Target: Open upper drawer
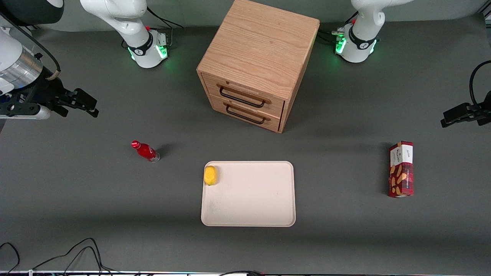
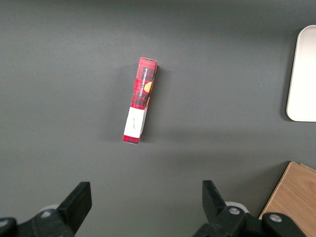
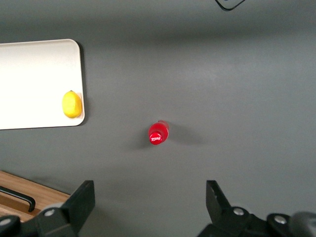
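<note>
Fingers [image 3: 84, 200] of the gripper [image 3: 148, 202] spread above table [image 1: 76, 199], upper drawer [image 1: 245, 93] shut.

Light grainy wood is seen on the upper drawer [image 1: 245, 94], matt grey on the bench [image 1: 345, 230], and smooth pale plastic on the tray [image 1: 261, 207], while the gripper [image 1: 82, 102] hangs in matt black above the bench at the working arm's end.

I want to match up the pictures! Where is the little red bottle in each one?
Front view: the red bottle stands on the table toward the working arm's end, beside the tray, with the open pincer hanging farther from the camera.
Right wrist view: seen from above, red cap up, apart from the tray.
Left wrist view: not in it.
Shared landmark: the lemon in the tray's corner, seen in the front and right wrist views.
</note>
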Motion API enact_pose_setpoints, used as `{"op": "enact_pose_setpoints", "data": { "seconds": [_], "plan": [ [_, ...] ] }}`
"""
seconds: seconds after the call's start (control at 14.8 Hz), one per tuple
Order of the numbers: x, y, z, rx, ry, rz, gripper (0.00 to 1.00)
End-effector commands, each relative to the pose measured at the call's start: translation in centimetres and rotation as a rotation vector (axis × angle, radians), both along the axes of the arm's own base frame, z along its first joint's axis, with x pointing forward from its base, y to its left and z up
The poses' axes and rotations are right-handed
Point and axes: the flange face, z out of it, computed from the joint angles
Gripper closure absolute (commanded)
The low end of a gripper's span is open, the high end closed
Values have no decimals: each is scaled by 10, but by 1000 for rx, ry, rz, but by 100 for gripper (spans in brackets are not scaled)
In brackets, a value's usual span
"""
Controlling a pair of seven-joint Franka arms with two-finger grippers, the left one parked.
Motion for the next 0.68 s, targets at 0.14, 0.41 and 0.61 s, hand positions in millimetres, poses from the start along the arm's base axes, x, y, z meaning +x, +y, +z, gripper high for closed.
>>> {"op": "enact_pose_setpoints", "data": {
  "seconds": [0.14,0.41,0.61],
  "plan": [
    [4,9,4,-9,6,-18,0],
    [-3,51,8,-35,-13,70,0],
    [-5,83,2,-61,-17,134,0]
  ]
}}
